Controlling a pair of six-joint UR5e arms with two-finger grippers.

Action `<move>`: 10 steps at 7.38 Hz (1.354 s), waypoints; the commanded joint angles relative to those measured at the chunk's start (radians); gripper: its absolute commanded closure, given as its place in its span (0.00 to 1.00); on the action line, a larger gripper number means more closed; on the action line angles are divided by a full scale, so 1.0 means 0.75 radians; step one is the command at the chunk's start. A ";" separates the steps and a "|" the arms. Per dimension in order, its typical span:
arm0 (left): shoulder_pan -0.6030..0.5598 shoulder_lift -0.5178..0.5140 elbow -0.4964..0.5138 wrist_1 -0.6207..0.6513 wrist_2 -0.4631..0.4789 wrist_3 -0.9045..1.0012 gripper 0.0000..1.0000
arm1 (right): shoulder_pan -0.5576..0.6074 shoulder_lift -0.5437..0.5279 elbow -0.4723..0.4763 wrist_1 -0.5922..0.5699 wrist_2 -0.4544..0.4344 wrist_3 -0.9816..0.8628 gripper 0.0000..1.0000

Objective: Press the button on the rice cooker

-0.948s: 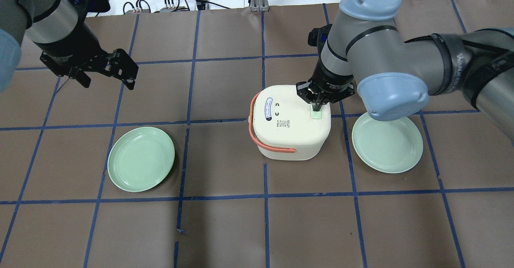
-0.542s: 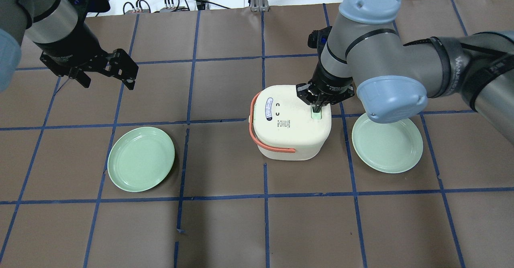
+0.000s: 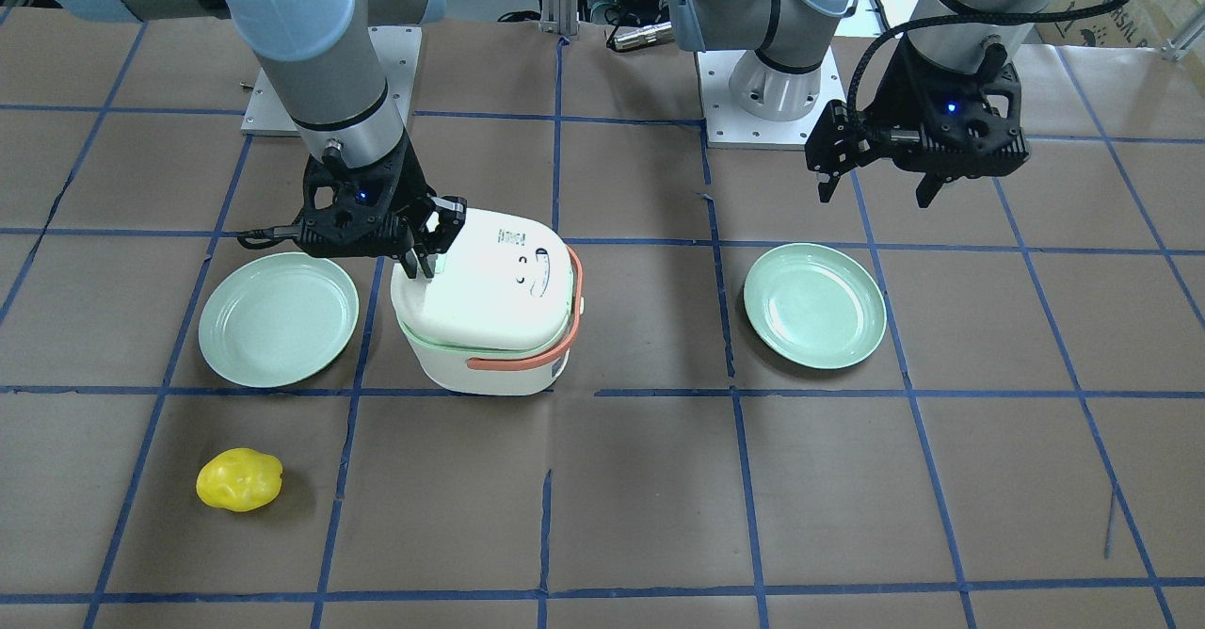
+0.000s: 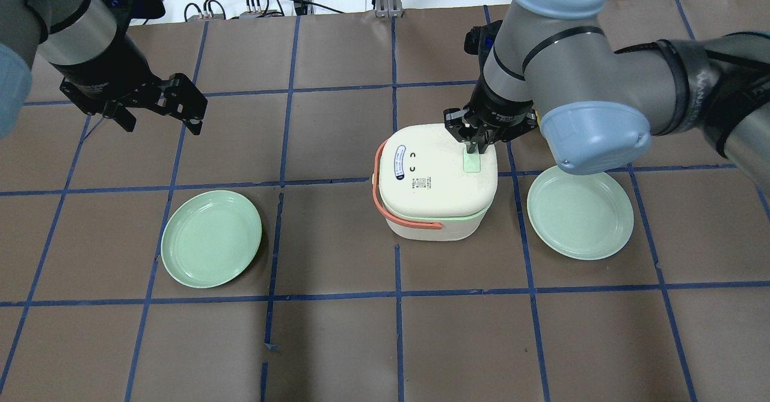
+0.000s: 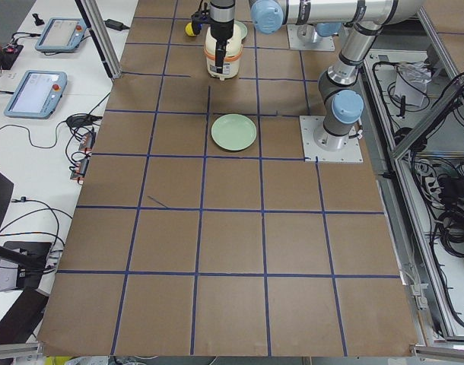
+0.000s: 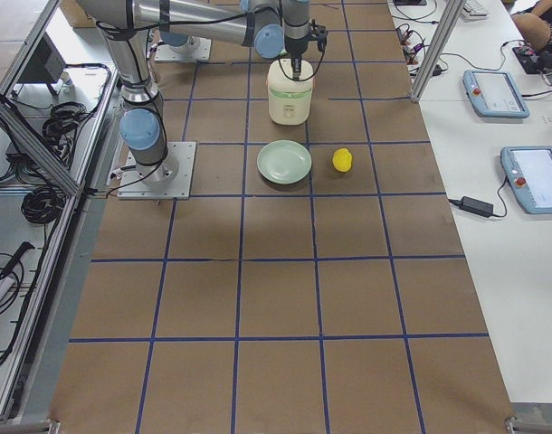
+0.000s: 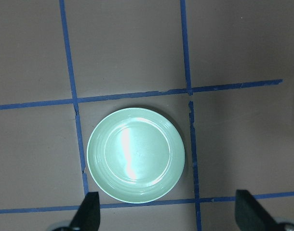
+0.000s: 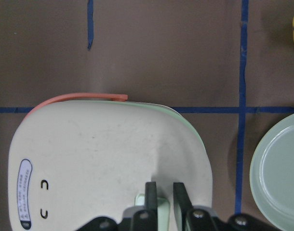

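The white rice cooker [image 4: 433, 179] with a coral handle [image 4: 378, 179] stands mid-table. Its lid sits slightly raised, and a mint-green rim [image 4: 445, 215] shows under it. A mint button [image 4: 472, 164] is on the lid's right side. My right gripper [image 4: 473, 148] is shut, pointing down, its tips just above the button's far edge. In the right wrist view the fingers [image 8: 151, 192] stand over the button [image 8: 141, 199] on the cooker [image 8: 103, 159]. It also shows in the front view [image 3: 419, 257]. My left gripper [image 4: 162, 124] is open and empty, hovering far left.
A mint plate [image 4: 211, 238] lies left of the cooker and shows under the left gripper [image 7: 168, 216] in its wrist view [image 7: 136, 154]. A second plate [image 4: 580, 212] lies right of the cooker. A yellow object [image 3: 239, 480] lies on the operators' side of that second plate [image 3: 279, 318].
My right gripper pressed down on the button, then lifted and drew back a little. The lid has sprung up slightly, baring the mint rim. The left arm has not moved.
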 commanded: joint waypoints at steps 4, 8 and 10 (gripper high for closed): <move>0.000 0.000 0.000 0.000 0.000 -0.001 0.00 | -0.119 -0.016 -0.271 0.262 -0.065 -0.114 0.00; 0.000 0.000 0.000 0.000 0.000 -0.001 0.00 | -0.173 -0.036 -0.262 0.297 -0.051 -0.241 0.00; 0.000 0.000 0.000 0.000 0.000 -0.001 0.00 | -0.169 -0.038 -0.260 0.299 -0.051 -0.243 0.00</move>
